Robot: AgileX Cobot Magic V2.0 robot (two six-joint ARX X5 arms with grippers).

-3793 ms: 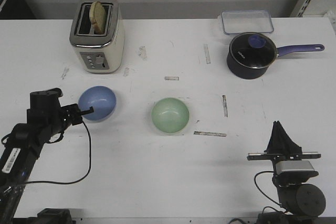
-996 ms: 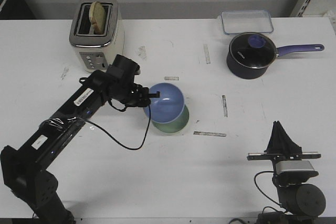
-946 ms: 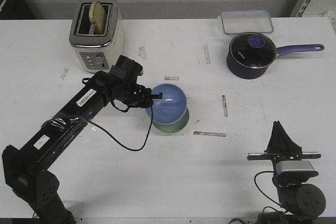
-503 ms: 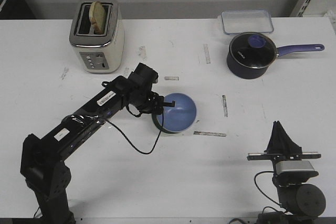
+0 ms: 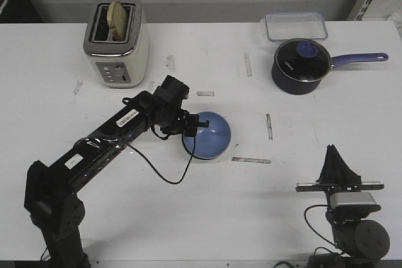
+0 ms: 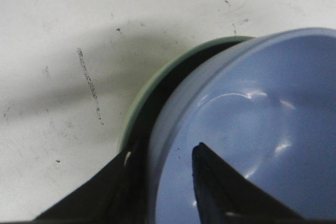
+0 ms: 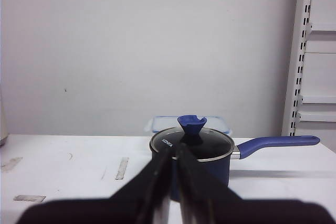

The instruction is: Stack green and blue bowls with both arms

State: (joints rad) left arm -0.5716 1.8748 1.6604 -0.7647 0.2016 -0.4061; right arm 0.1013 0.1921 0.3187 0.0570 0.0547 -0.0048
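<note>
The light blue bowl sits nested in the mint green bowl at the table's middle. In the front view the green bowl is almost wholly hidden under it. In the left wrist view only an arc of the green rim shows beside the blue bowl. My left gripper is opening on the blue bowl's left rim, one finger inside and one outside. My right gripper rests shut and empty at the front right, pointing away over the table.
A cream toaster with a slice of bread stands at the back left. A dark blue lidded saucepan and a clear lidded box are at the back right. The saucepan also shows in the right wrist view.
My left arm carried the blue bowl rightward from the left of the table to over the green bowl and set it down into it. The right arm has not moved.
</note>
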